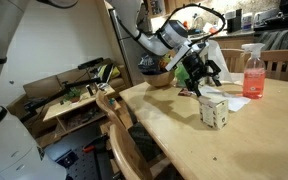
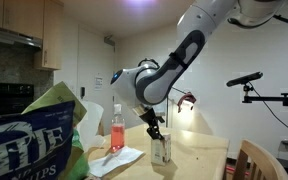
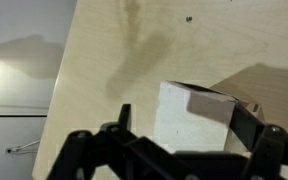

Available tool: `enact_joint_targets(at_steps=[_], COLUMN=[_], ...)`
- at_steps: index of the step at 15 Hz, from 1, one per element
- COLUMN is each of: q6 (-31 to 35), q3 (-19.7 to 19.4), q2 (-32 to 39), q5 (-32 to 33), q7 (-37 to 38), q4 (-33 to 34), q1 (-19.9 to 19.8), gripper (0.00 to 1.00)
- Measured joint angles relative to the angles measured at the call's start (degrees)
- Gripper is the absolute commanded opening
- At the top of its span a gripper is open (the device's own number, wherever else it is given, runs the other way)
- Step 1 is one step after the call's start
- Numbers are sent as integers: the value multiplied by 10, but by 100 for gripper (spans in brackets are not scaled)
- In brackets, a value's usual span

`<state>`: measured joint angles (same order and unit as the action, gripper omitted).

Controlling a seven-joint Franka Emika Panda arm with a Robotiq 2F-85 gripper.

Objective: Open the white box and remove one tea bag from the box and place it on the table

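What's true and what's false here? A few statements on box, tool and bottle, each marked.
1. The white box stands on the table. True.
2. The tool is shut on the box. False: its jaws stand open just above the box.
3. A spray bottle with pink liquid stands on the same table. True.
4. A tea bag lies on the table beside the box. False: none shows there.

Warm, dim room light lit the pale light-wood table (image 1: 254, 140). A bright ceiling lamp (image 2: 139, 3) glared overhead. The blue-and-green crinkled snack bag (image 2: 29, 135) looked blurred, probably too near the lens.
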<state>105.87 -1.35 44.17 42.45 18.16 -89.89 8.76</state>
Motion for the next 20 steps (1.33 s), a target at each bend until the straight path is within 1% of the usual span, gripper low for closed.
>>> enact_joint_targets(at_steps=[7,10,12,14,15,16,17,18,19,20], q6=[-6,-16,-22,-27,-30,-32,-33,-35,-36,-38], q3=[-2,-10,-16,-19,-21,-21,-21,-22,-22,-22], q2=[0,-2,-5,-8,-9,-9,-9,-9,-9,-9], q5=[0,1,2,4,4,4,4,5,6,9], q7=[2,4,7,12,13,13,13,13,13,14], q4=[0,0,0,0,0,0,0,0,0,0], q1=[1,7,12,14,16,16,17,17,17,18], gripper=[100,100,74,58,49,82,49,37,31,21])
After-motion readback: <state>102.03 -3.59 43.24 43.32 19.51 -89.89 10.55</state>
